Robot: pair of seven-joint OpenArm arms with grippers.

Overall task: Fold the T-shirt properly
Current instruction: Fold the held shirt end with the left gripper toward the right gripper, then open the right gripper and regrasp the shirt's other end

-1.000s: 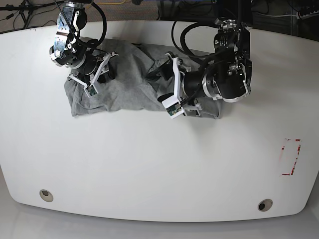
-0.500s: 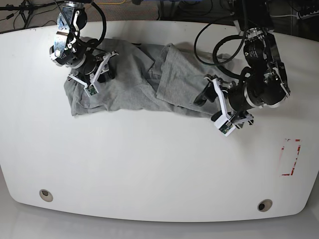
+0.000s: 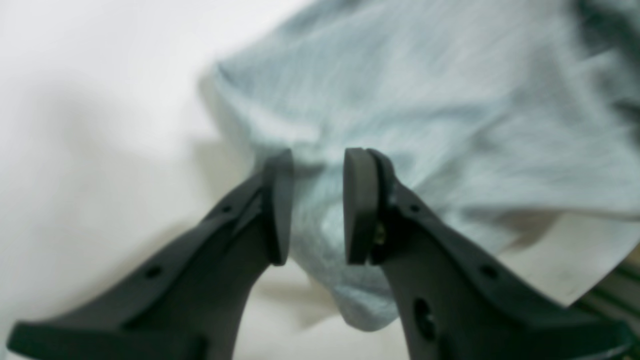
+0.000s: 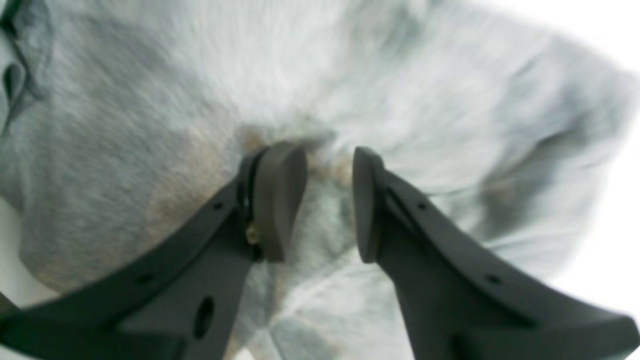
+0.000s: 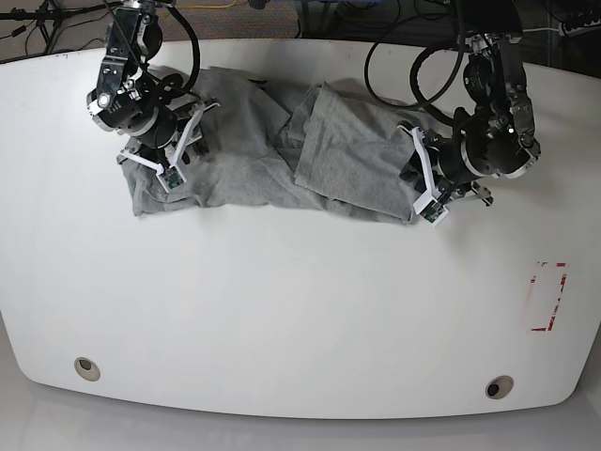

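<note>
The grey T-shirt (image 5: 244, 160) lies crumpled across the far half of the white table (image 5: 300, 310), with one panel (image 5: 352, 160) folded over on its right side. My left gripper (image 5: 411, 183) is at the shirt's right edge. In the left wrist view its pads (image 3: 357, 205) stand close together around the cloth's edge (image 3: 425, 100), the left gripper (image 3: 312, 205) closing on it. My right gripper (image 5: 183, 141) is over the shirt's left part. In the right wrist view the right gripper (image 4: 330, 205) stands part open over a puckered fold of the T-shirt (image 4: 150, 100).
A red-marked rectangle (image 5: 547, 296) is on the table at the right. Two round holes (image 5: 86, 367) (image 5: 499, 386) sit near the front edge. Cables and dark gear (image 5: 282, 14) run behind the table's far edge.
My left arm swung from the shirt's middle out to its right edge, and its jaws narrowed onto the cloth. The right panel now lies spread out. The right arm shifted slightly.
</note>
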